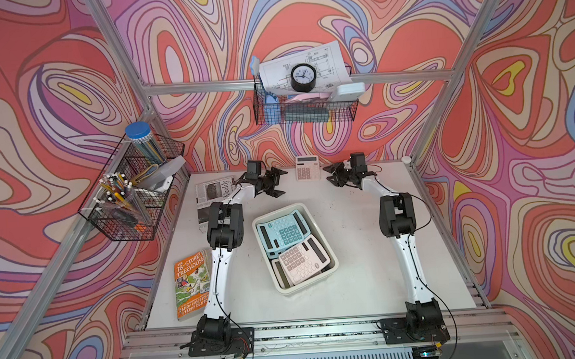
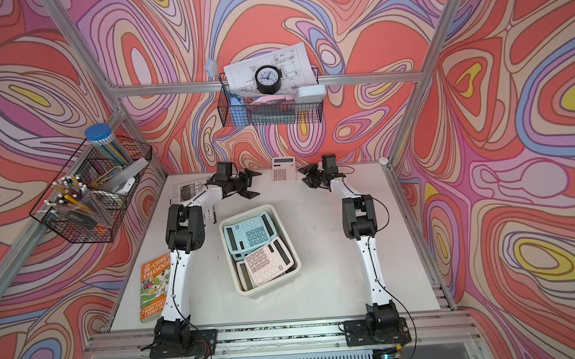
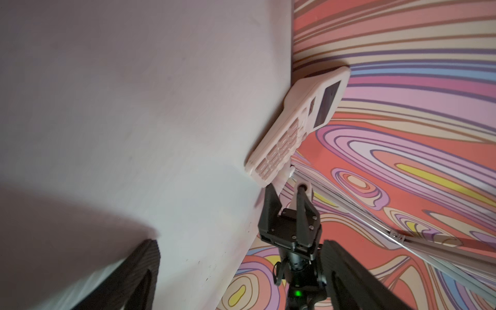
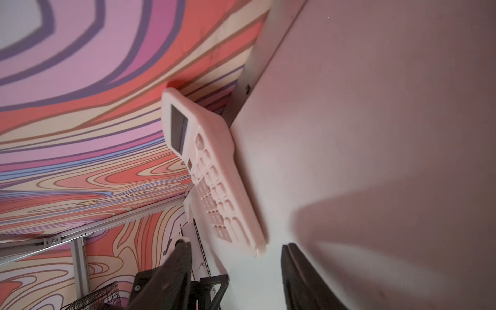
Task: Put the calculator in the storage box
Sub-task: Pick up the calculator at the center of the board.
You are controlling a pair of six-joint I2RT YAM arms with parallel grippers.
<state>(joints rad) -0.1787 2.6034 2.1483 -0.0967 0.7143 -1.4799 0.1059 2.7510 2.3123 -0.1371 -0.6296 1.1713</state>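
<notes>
Closest to each wrist lens, the fingers of the left gripper (image 3: 240,241) and the right gripper (image 4: 236,244) are seen spread apart, with nothing pinched between them. The left pair is set the wider.

The storage box is carried by the white table (image 1: 350,251). The left arm (image 1: 217,278) and the right arm (image 1: 408,265) are stretched from their bases to the far edge, with elbows raised and forearms turned inward, so that the grippers face one another. Both wrists appear rolled onto their sides, with one finger carried low by the table and the other above it. This is judged to suit a grip across the thickness of a flat body.

The storage box (image 1: 308,280) is set well behind both grippers, midway between the arms, where it is judged to be within reach of either. A blue calculator (image 1: 282,233) and a pale stored calculator (image 1: 302,259) are seen overlapping inside it.

The calculator (image 1: 308,168) to be stowed is located between the two grippers, just beyond their fingertips, and is touched by neither. Its keypad end is rested on the table, while its display end appears propped against the back wall (image 1: 304,142). Given that tilt and the closeness of the wall, a two-sided approach is judged to be in preparation. The lift is not yet begun.
</notes>
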